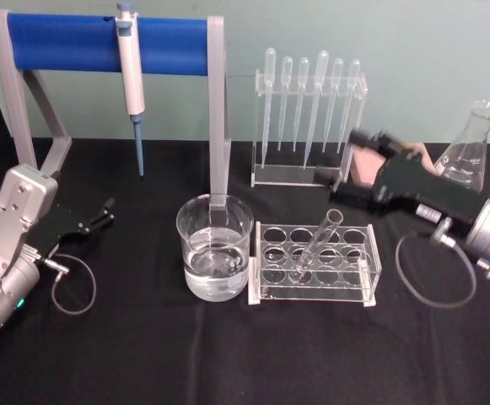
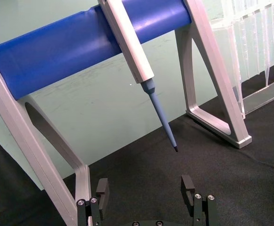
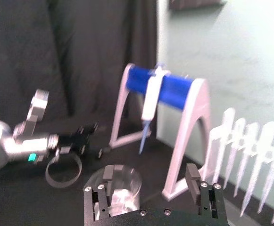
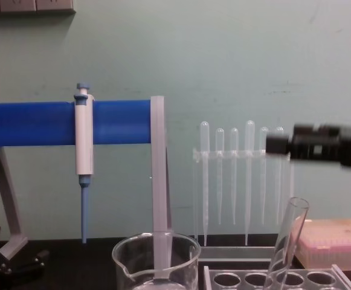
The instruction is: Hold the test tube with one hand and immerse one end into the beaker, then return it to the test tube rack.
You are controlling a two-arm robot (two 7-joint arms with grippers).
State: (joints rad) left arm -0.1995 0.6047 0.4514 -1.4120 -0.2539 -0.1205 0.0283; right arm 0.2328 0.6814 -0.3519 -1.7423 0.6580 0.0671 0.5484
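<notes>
— Blue-barred stand [image 1: 108,44] is the biggest thing here, far left, with the white-and-blue pipette [image 1: 131,80] hanging from it. Has anything been done yet?

— Judging by how things lie, yes. The beaker [image 1: 214,258] sits near the middle, partly filled with clear liquid, and the test tube [image 1: 318,245] leans in the clear rack [image 1: 314,262] just to the beaker's right, already dipped and returned.

— And the arms?

— The right gripper [image 1: 356,165] hovers on the right, above and behind the rack, its jaws spread wide with nothing between them. The left gripper [image 1: 99,215] is parked low on the left, jaws likewise apart and empty.

— So nothing's left?

— Grasping, lifting, dipping one end, returning: all of it done, I'd say.

— What's in the way?

— The plastic pipettes [image 1: 310,105] in their holder stand just behind the rack, a pink box [image 1: 364,166] and a conical flask [image 1: 468,149] far right. The stand's grey upright [image 1: 218,110] rises right behind the beaker.
</notes>
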